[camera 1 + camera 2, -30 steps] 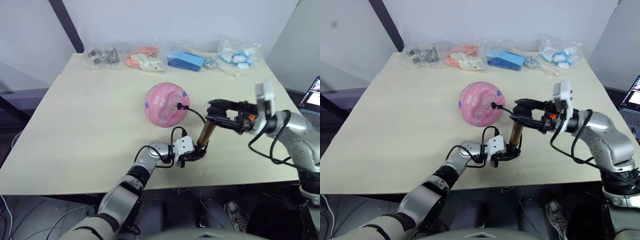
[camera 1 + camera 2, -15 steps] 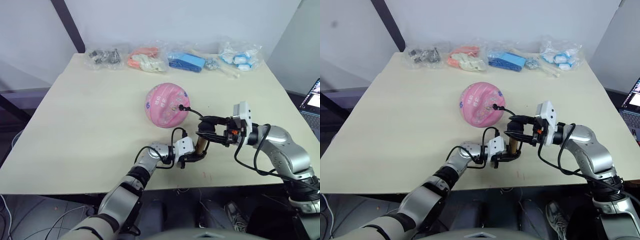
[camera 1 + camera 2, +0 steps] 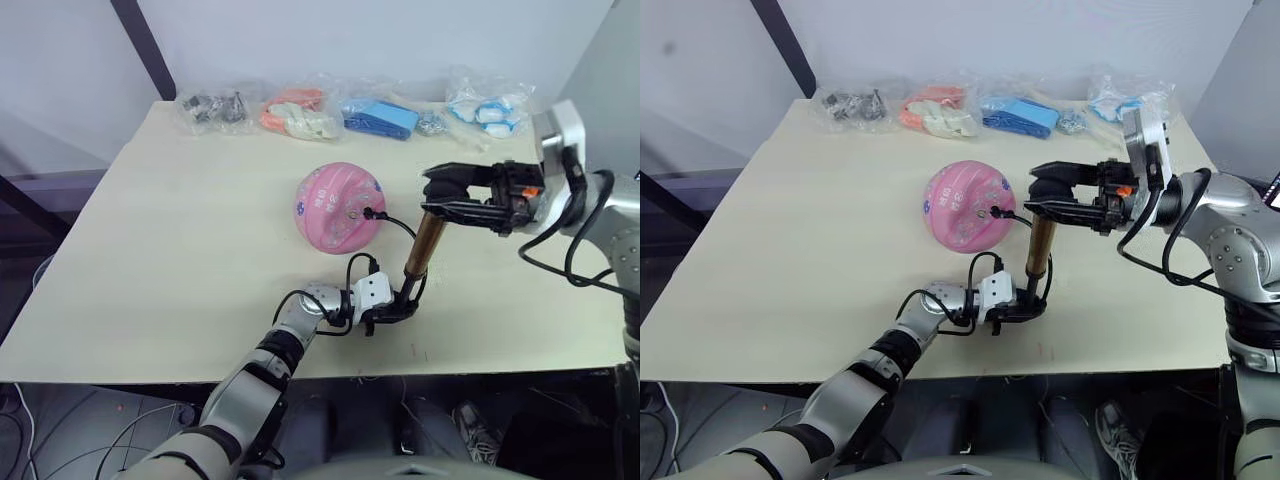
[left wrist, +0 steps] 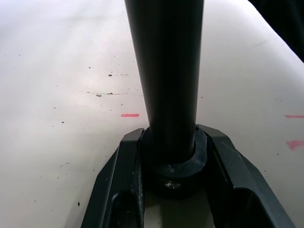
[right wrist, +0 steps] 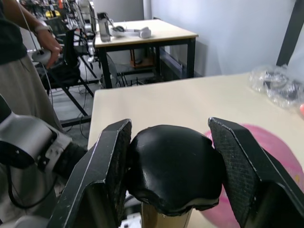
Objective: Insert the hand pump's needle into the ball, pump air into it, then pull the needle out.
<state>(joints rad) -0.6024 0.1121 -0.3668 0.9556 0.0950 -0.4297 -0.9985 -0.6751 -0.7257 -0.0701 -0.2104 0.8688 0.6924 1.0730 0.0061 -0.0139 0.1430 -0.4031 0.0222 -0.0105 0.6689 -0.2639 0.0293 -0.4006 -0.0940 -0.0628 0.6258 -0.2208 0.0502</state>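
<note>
Left eye view, upright bronze hand pump, left gripper clamping base, right gripper clamping handle

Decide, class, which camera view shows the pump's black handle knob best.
The right wrist view: the handle knob sits close up between the right gripper's two fingers. Both eye views show it small atop the raised hand pump. The left wrist view shows the pump's base clamped by the left gripper.
</note>
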